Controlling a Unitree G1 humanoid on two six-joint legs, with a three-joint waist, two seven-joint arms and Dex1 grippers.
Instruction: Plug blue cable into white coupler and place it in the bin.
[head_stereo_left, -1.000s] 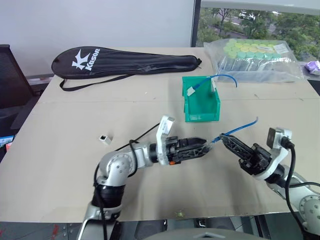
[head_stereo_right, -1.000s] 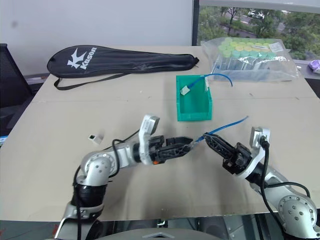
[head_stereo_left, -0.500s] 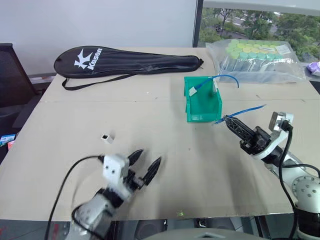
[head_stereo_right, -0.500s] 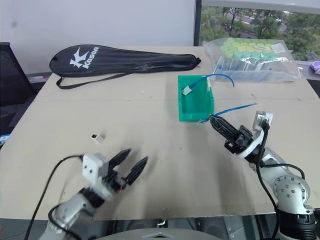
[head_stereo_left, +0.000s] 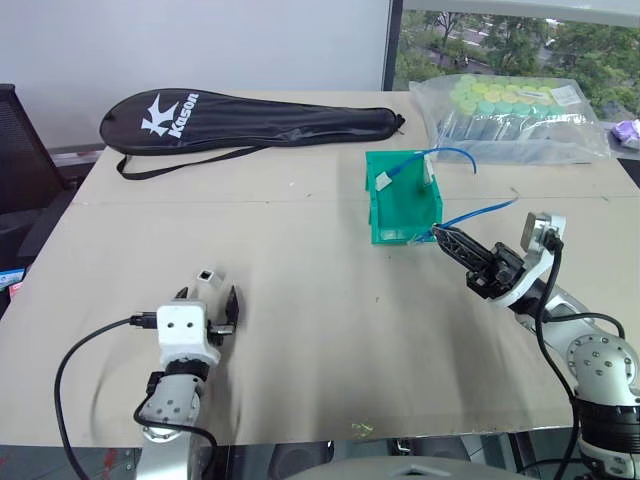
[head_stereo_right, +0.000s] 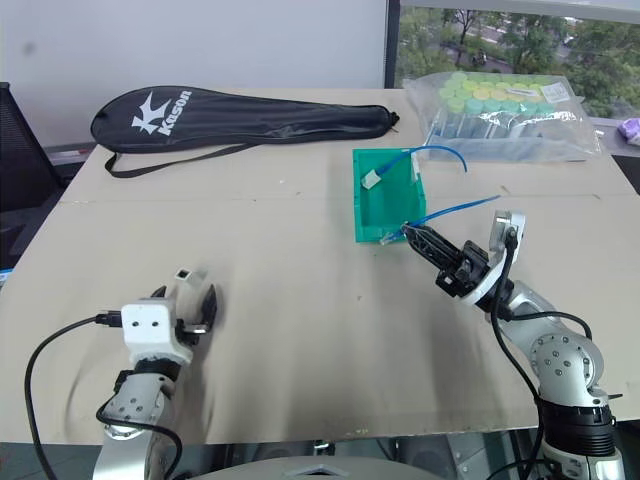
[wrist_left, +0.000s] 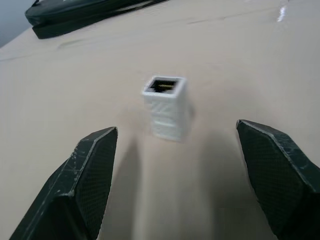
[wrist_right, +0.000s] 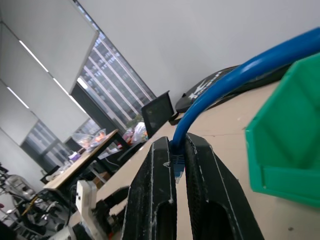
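The white coupler (wrist_left: 165, 106) stands on the table with its dark socket facing up, at the left (head_stereo_left: 207, 273). My left gripper (head_stereo_left: 207, 300) sits just on the near side of it, open, with the fingers (wrist_left: 95, 165) spread wide on either side and not touching it. My right gripper (head_stereo_left: 441, 235) is shut on the blue cable (head_stereo_left: 482, 212) near its plug end, held above the table right beside the front corner of the green bin (head_stereo_left: 404, 236). The cable (wrist_right: 240, 75) arcs back over that arm.
Inside the bin lies another blue cable (head_stereo_left: 448, 153) with a white block on its end. A black racket bag (head_stereo_left: 250, 120) lies at the back left. A clear bag of green-capped tubes (head_stereo_left: 510, 120) sits at the back right.
My left arm has swung from the table's middle, beside the cable's plug, out to the left and now sits on the near side of the coupler. My right gripper has carried the cable forward, closer to the bin.
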